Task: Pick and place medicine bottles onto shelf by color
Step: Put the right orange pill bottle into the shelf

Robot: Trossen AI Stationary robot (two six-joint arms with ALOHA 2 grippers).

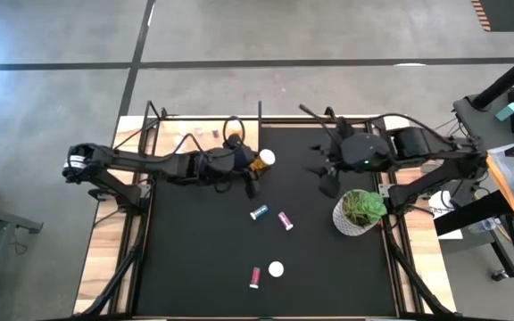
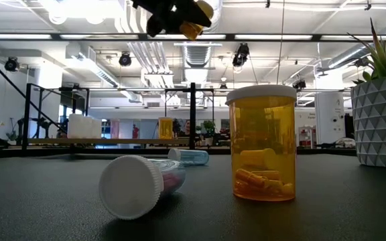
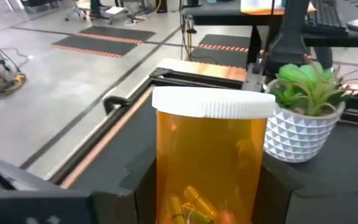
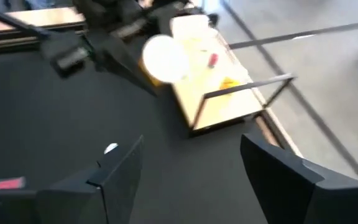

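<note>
A: What is your left gripper point(image 1: 250, 169) doing?

B: I am holding an orange bottle point(image 1: 262, 160) in it, above the bench point(image 1: 194, 267), near the back edge. My fingers point(image 3: 135, 186) are pressing on both sides of the amber body, closed just to its width, with the white cap sticking out past them. In the low view the gripper point(image 2: 173, 17) and its bottle point(image 2: 196, 23) are hanging high over the black mat.

A: And the right gripper point(image 1: 327, 174)?

B: I am keeping it spread wide and empty, over the mat beside the potted plant point(image 1: 360, 212). Its fingers point(image 4: 114, 171) are touching nothing.

A: Where is the shelf?

B: The light-wood shelf point(image 1: 208, 134) is lying at the back left, just behind my left gripper, with a few small items on it that I cannot make out.

A: The other bottles?

B: A blue bottle point(image 1: 258, 212) and a pink bottle point(image 1: 286, 220) are lying mid-mat, close together. Nearer the front, a second pink bottle point(image 1: 254, 277) is lying beside an upright orange one point(image 1: 277, 268).
</note>
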